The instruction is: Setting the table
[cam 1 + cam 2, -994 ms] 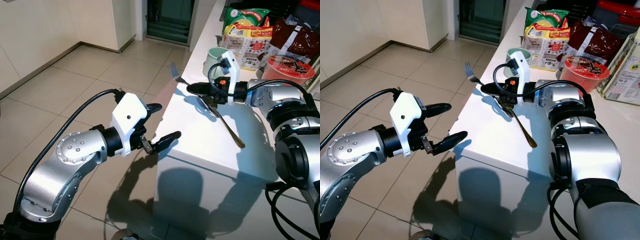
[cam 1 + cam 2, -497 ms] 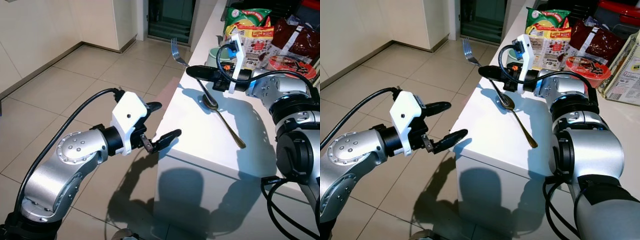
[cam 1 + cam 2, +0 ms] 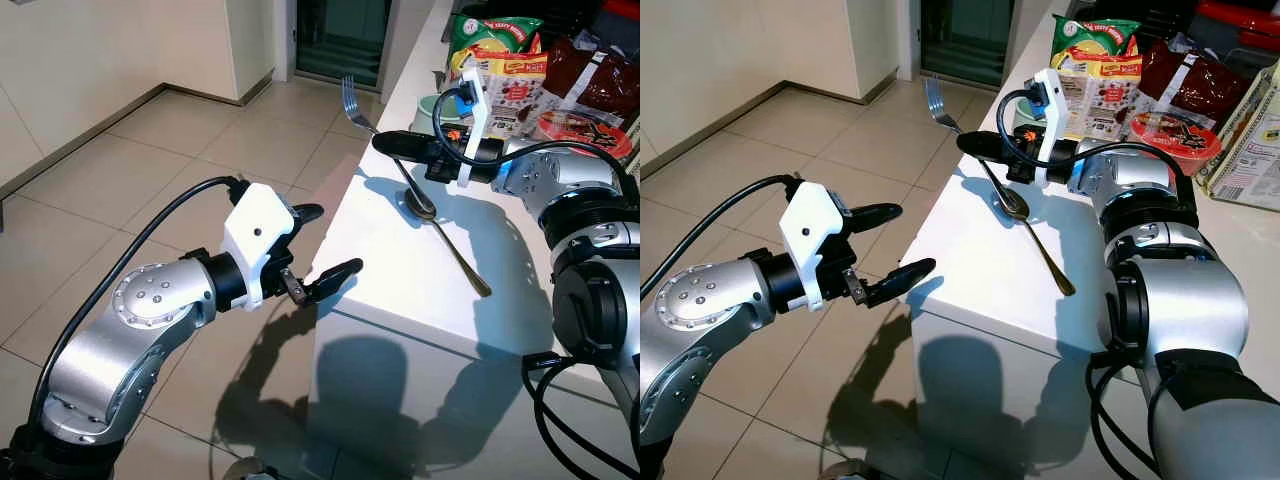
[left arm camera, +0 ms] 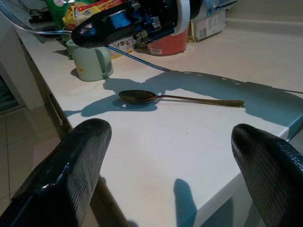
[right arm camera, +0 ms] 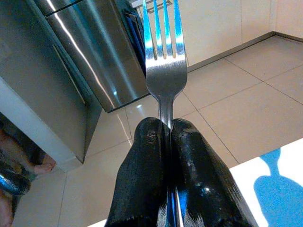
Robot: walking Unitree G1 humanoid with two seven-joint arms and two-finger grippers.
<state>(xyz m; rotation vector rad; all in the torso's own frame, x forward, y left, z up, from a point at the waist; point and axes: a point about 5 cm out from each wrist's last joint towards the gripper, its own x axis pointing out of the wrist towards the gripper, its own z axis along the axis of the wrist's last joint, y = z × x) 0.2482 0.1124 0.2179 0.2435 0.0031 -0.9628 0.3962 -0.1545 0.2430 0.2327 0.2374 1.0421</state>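
My right gripper [image 3: 385, 144] is shut on a silver fork [image 3: 352, 103], held above the near left part of the white counter [image 3: 400, 270] with the tines [image 5: 161, 28] pointing out past the counter's edge. A metal spoon [image 3: 440, 230] lies flat on the counter just below it, bowl toward the far side. My left gripper [image 3: 328, 243] hangs open over the tiled floor, just off the counter's left edge. In the left wrist view the spoon [image 4: 180, 98] lies between my two open fingers [image 4: 71, 170].
A pale green mug [image 3: 430, 112] stands on the counter behind the right gripper. Further back are snack packets [image 3: 495, 50] and a red instant noodle cup [image 3: 580, 135]. Tiled floor [image 3: 150, 170] spreads to the left. A steel appliance [image 5: 90, 52] stands across the floor.
The right gripper has risen with the fork. The spoon has stayed put. The left arm has not moved.
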